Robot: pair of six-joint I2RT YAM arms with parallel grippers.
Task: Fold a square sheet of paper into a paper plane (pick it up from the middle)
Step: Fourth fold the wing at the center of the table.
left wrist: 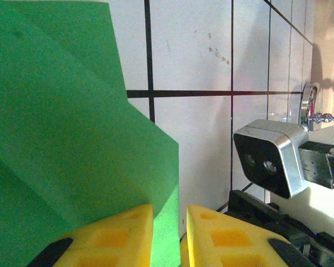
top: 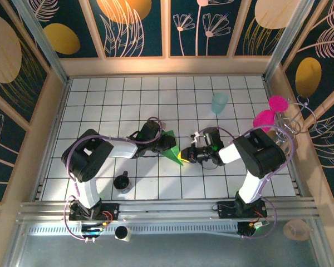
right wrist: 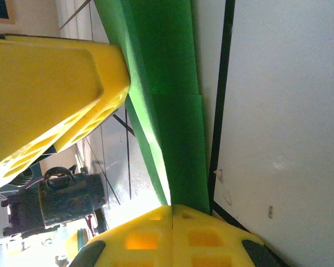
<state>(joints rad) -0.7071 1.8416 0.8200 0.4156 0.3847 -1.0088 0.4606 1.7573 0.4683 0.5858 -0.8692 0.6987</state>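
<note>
Top external and wrist views, read together. We start at the left gripper (left wrist: 170, 219): its yellow fingers (left wrist: 117, 236) stand a narrow gap apart, and an edge of the creased green sheet of paper (left wrist: 72, 144) rises in that gap. Whether the pads press it we cannot tell. Opposite, the right gripper (right wrist: 172, 214) has its fingers lying seam to seam, with a folded strip of the sheet pinched between them and running away from the tips.

From above we see the sheet as a green wedge between the two grippers, near the middle of the gridded table (top: 100, 100). Its long axis runs from the far side toward the near side, slanting slightly rightward as it nears the arms. The right gripper takes the near end from the right and the left gripper meets the farther part from the left, so each approaches across the axis, not along it. Both arms are at the sheet, so neither is nearer. We judge that the coming fold turns on this axis, with the right grip opening and the left gripper staying at the sheet.
</note>
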